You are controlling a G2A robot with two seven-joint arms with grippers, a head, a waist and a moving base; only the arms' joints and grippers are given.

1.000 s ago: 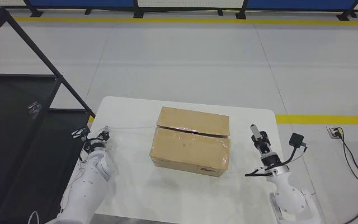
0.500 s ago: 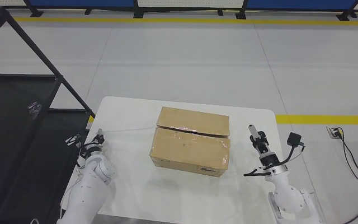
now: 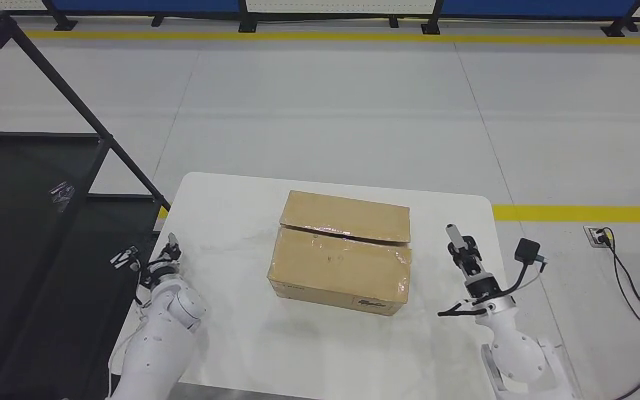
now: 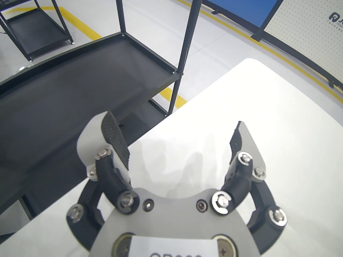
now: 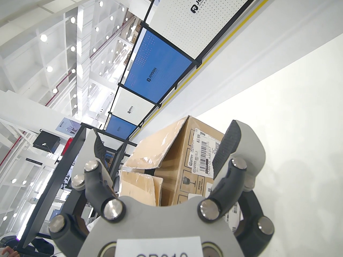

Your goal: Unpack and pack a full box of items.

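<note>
Box [image 3: 340, 255]: mid-bench, between the two claws and well apart from each. Flaps are partly raised, with glossy tape over them.

Right claw [image 3: 456, 236]: spread wide, empty, with the box ahead of its fingertips.

Left claw [image 3: 148, 258]: spread wide, empty, at the bench [image 3: 230, 200] edge. A black rack [image 3: 60, 250] stands just off its outer side.

Risks:
- A claw catching a flap off-centre would likely shove the light box along the bench rather than lift the flap.
- If a flap holds fast, a pull would likely drag the whole box.
- A careless swing of the left claw could clip the rack post.

View differences:
- The right wrist view shows the box [image 5: 171, 156] with a flap ajar, a dark gap beneath it and labels on the end face. From the top a dark gap shows between the flaps.
- The left wrist view shows the left claw [image 4: 174, 132] over bare bench, with the rack [image 4: 80, 81] tray and post close beyond one finger.
</note>
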